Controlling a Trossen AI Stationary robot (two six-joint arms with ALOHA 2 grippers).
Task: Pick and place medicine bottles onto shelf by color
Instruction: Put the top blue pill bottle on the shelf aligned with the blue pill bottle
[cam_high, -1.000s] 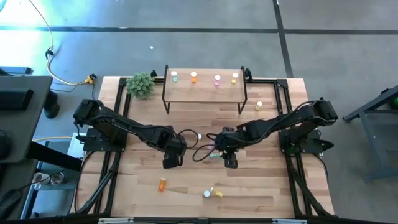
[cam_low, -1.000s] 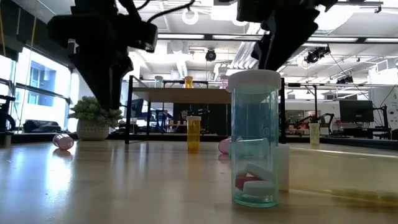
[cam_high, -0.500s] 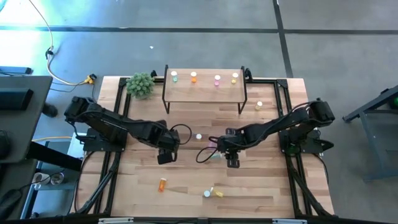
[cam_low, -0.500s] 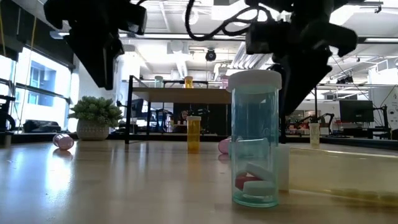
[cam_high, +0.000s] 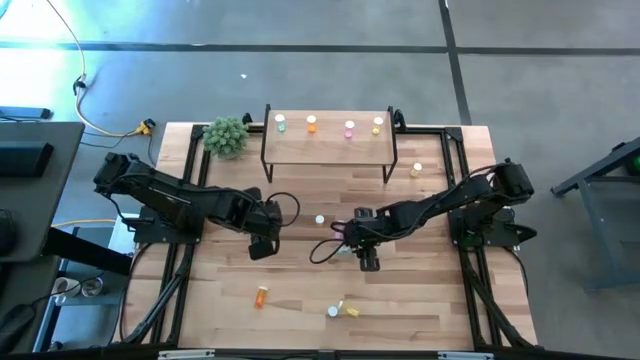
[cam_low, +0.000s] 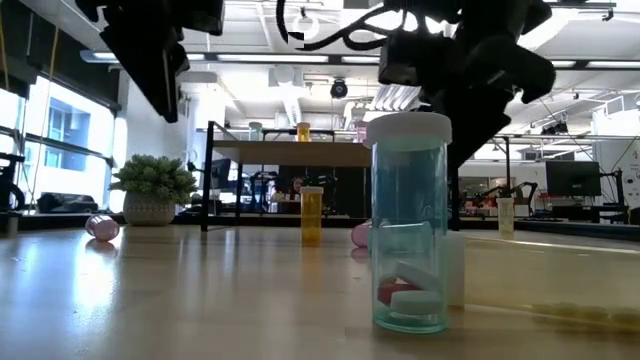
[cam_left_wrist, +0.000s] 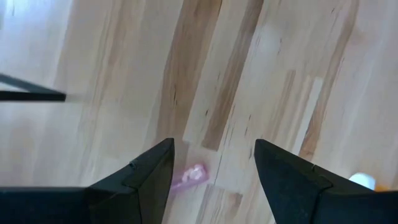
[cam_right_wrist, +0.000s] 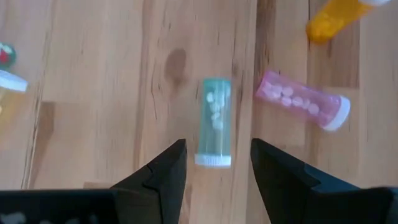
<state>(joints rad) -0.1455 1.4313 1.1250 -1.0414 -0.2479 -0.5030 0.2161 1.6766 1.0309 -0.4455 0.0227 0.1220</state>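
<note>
Right pincer (cam_right_wrist: 214, 163) hovers above one green bottle (cam_right_wrist: 215, 121); four bottles (cam_high: 328, 125) top shelf (cam_high: 330, 148).

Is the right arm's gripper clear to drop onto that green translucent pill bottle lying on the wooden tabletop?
Probably yes. The right gripper hangs open above the lying green translucent pill bottle, and nothing sits between them. The pink bottle lies close beside it but apart.

Room as I see it: grey concrete floor (cam_high: 300, 80) with dark seams; yellow cable (cam_high: 105, 128) at left; bright windows (cam_low: 55, 140); ceiling strip lights (cam_low: 300, 60); monitors (cam_low: 572, 180) beyond.
</note>
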